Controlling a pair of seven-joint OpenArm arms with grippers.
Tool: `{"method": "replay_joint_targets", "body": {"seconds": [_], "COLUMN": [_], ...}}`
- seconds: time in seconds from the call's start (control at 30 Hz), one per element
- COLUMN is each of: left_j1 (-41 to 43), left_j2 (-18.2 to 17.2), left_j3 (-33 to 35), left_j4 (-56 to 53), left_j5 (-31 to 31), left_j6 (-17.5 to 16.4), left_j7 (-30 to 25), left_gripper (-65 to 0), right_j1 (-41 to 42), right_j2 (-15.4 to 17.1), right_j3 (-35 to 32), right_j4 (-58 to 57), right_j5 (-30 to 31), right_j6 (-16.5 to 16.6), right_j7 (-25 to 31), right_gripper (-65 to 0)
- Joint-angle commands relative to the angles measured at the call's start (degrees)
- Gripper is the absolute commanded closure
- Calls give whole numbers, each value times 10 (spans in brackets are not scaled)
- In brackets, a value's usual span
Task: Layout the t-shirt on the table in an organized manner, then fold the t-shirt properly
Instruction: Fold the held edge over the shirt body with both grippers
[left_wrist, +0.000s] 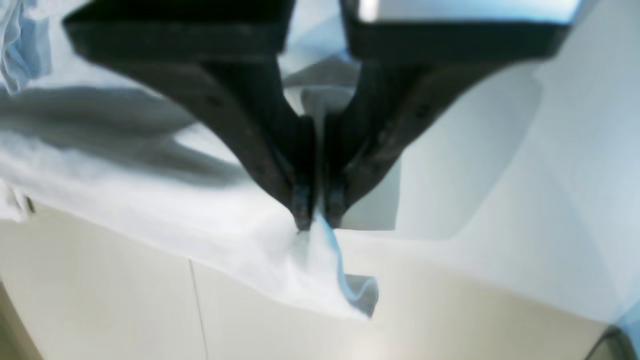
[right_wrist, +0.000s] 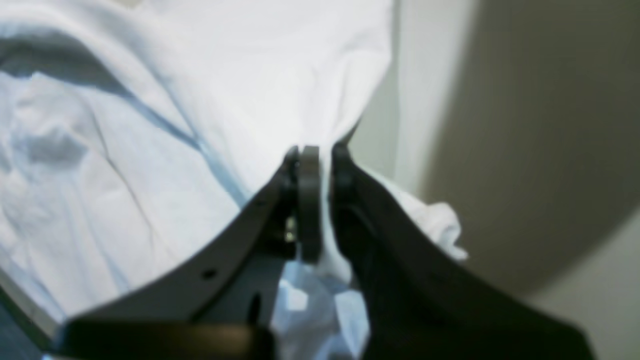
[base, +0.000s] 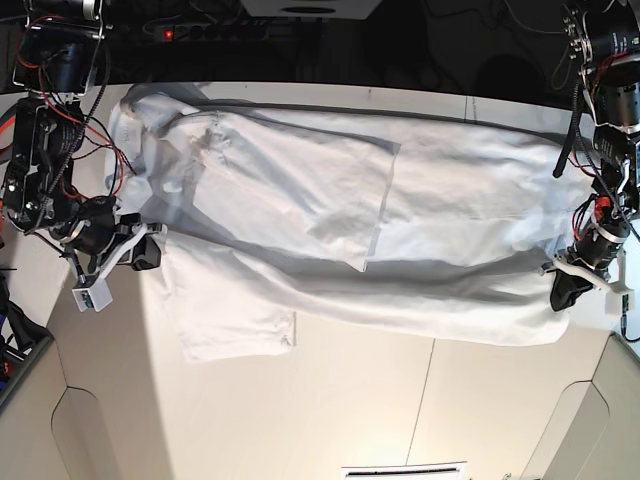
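The white t-shirt (base: 330, 210) is stretched wide across the white table (base: 330, 410), held up at both ends with a shadow under it. One short sleeve (base: 235, 335) lies flat at the lower left. My right gripper (base: 148, 252) is shut on the shirt's left edge. The right wrist view shows its fingertips (right_wrist: 320, 155) pinching bunched white cloth (right_wrist: 225, 75). My left gripper (base: 567, 290) is shut on the shirt's right edge. In the left wrist view its tips (left_wrist: 317, 220) clamp a fold of the shirt (left_wrist: 150, 200) above the table (left_wrist: 100, 300).
A thin dark seam (base: 425, 400) runs across the tabletop toward the front. The table's front corners have raised cut-out panels (base: 85, 440) (base: 595, 430). A white label (base: 405, 470) sits at the front edge. Cables and dark gear (base: 250, 25) line the back.
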Motion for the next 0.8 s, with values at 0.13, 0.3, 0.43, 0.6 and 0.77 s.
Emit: {"method": "replay_joint_targets", "body": {"seconds": [0.13,0.3,0.43,0.6,0.77], "left_j1": [10,12,14,17,34], "left_j2": [-11,-11,-11,-11,-11], "left_j3": [-35,-47,-48,-52,-70], "left_j4": [16,16,16,24,65], "left_j5": [-20,-27,-31,-57,-83], "left_j6": [-20,-45,-47,-76,-76], "left_j7": [-8,33,43,43,71], "left_gripper": [0,0,0,0,0], "right_j1": [-25,-48,-54,-54,-54], "right_j2": [9,9,9,9,9], "right_j3": [17,40,49,49,49], "right_j4": [55,76,77,82,84], "right_j5": [7,17,57,94,94], "right_j6": [2,2,2,2,2], "right_j7": [-4,-8,-40,-65,-75], "right_gripper": [0,0,0,0,0]}}
